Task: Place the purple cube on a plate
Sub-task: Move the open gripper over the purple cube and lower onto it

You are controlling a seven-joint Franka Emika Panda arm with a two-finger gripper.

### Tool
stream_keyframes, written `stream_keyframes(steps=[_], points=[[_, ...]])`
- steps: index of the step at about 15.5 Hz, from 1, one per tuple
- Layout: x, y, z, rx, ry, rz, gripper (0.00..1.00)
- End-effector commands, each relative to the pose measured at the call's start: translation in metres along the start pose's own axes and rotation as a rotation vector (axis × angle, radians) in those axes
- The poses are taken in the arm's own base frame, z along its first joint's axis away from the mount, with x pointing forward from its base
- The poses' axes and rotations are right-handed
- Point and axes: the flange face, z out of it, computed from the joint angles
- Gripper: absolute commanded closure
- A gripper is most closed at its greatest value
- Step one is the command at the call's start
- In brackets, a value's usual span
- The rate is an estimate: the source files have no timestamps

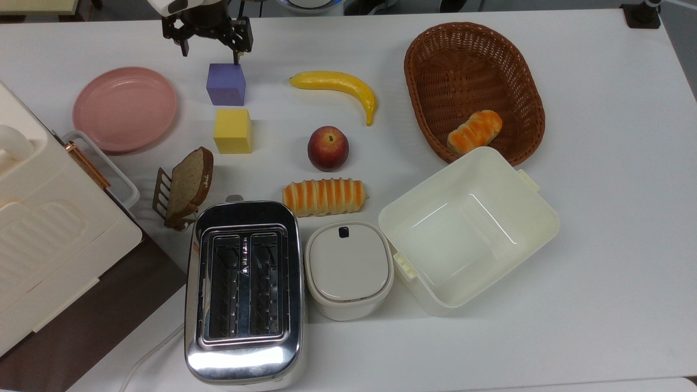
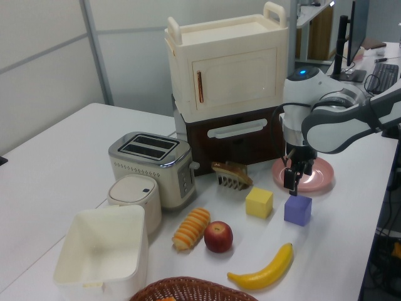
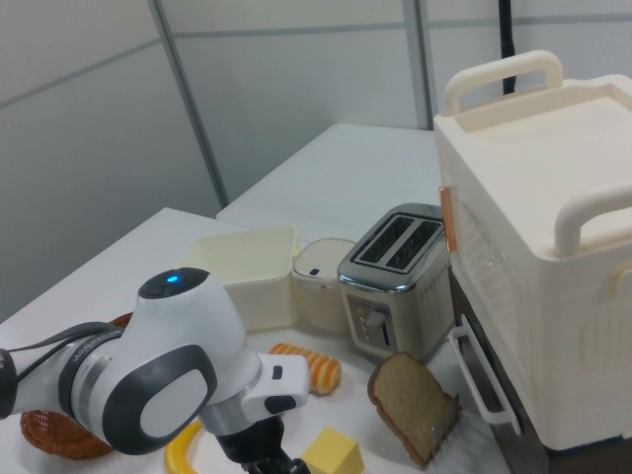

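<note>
The purple cube [image 1: 226, 84] rests on the white table, with the yellow cube [image 1: 233, 130] just below it in the top view. The pink plate [image 1: 125, 109] lies to the top view's left of both, with nothing on it. My gripper [image 1: 210, 50] is open, its fingers spread wider than the cube, and it hangs over the cube's far edge. In the left view the gripper [image 2: 292, 183] hovers just above the purple cube [image 2: 297, 210], in front of the plate [image 2: 321, 179]. Nothing is held.
A banana [image 1: 337, 87], an apple [image 1: 328, 148] and a striped bread roll [image 1: 324, 196] lie right of the cubes in the top view. A wicker basket [image 1: 435, 49], an open cream box [image 1: 539, 218], a toaster [image 1: 242, 288] and a cream cabinet [image 1: 38, 218] surround them.
</note>
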Motion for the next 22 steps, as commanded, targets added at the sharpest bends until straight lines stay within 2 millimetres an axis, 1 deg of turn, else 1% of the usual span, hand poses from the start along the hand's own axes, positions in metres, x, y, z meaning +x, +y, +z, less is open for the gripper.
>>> stream_keyframes(steps=[1, 4, 5, 7, 8, 11, 14, 17, 22], points=[[0.001, -0.005, 0.010, -0.003, 0.005, -0.046, 0.00], [0.001, -0.012, 0.019, 0.023, 0.013, -0.017, 0.00], [0.001, -0.016, 0.020, 0.029, 0.018, 0.013, 0.02], [0.005, -0.034, 0.026, 0.015, 0.005, 0.025, 0.03], [0.006, -0.038, 0.028, 0.010, 0.000, 0.021, 0.03], [0.006, -0.038, 0.030, 0.005, -0.006, 0.022, 0.02], [0.008, -0.040, 0.040, -0.014, -0.015, 0.020, 0.01], [0.006, -0.024, 0.046, -0.010, -0.025, 0.053, 0.01], [0.007, -0.021, 0.045, -0.009, -0.015, 0.051, 0.00]])
